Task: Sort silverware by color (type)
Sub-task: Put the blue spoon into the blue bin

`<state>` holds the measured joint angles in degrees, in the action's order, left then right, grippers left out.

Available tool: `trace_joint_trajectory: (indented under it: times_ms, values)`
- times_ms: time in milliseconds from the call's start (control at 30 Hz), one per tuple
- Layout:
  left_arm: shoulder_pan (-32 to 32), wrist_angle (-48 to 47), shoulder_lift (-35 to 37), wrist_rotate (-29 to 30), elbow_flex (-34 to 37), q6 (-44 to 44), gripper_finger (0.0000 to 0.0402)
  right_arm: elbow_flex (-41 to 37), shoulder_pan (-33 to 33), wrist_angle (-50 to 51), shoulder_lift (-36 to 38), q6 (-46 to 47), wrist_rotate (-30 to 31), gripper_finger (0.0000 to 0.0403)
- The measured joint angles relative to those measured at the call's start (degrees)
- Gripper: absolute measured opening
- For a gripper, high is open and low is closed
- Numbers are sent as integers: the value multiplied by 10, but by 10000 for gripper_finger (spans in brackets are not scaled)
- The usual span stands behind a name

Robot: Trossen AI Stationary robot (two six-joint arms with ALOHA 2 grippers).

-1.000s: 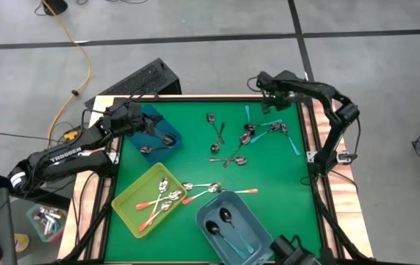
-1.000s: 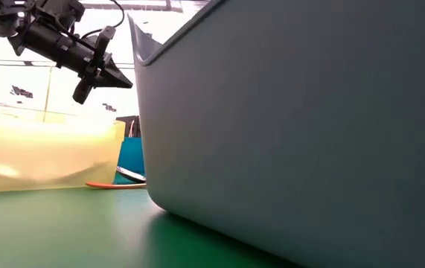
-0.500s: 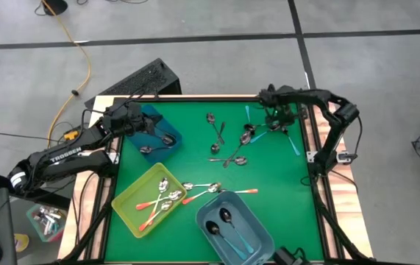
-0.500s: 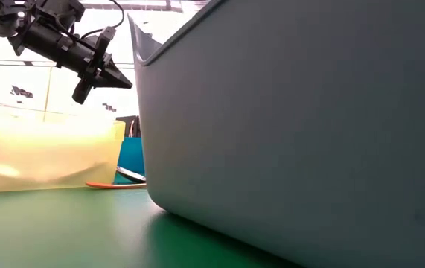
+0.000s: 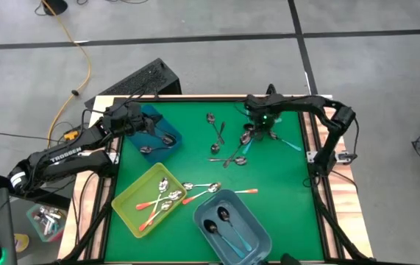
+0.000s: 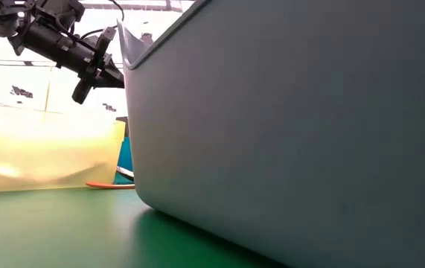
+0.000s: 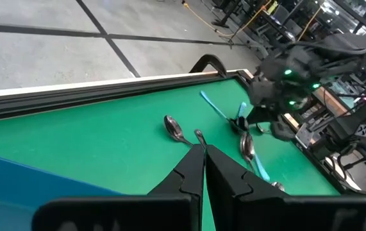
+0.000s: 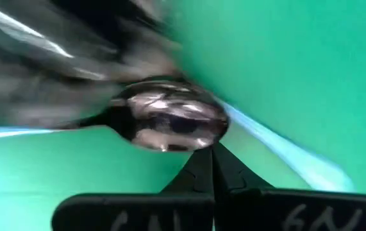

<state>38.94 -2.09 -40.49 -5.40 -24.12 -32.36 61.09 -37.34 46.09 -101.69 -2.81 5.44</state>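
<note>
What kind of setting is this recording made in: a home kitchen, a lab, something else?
Most likely a robotics lab or workshop, not a kitchen. The green table stands on a bare grey floor with taped lines, an orange cable trails across it, and other equipment frames show beyond the table edge.

— Can you read anything on the rig?
— You can: white letters "TROSSEN" run along the left arm [image 5: 66, 154] in the high view. Nothing else is legible to you anywhere.
</note>
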Motion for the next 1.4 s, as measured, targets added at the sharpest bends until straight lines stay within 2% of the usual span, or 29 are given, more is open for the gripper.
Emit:
trace_joint_trajectory:
  times_ms: [233,300,400,467,667,833,1000,1133,1333,1400]
  values:
    - [0,-4,0,0,0,4,0,14,28,-59,71,-27,0,1]
    - [0,-6,0,0,0,10,0,15,31,-67,97,-20,37,1]
    - [0,-8,0,0,0,12,0,14,20,-58,119,45,121,1]
    - [0,-8,0,0,0,13,0,15,1,-60,124,77,140,2]
    - [0,-9,0,0,0,13,0,14,-53,-37,83,108,153,1]
    - [0,-13,0,-6,0,12,0,15,-71,-44,23,79,140,1]
    - [0,-16,0,-9,0,9,0,14,-66,-34,-23,74,73,1]
    - [0,-16,0,-9,0,-1,0,15,-36,-27,-25,70,54,0]
    - [0,-15,0,-8,0,-2,0,14,46,-16,5,-42,-108,0]
    - [0,-14,0,-8,0,-2,0,14,70,-14,12,-61,-111,0]
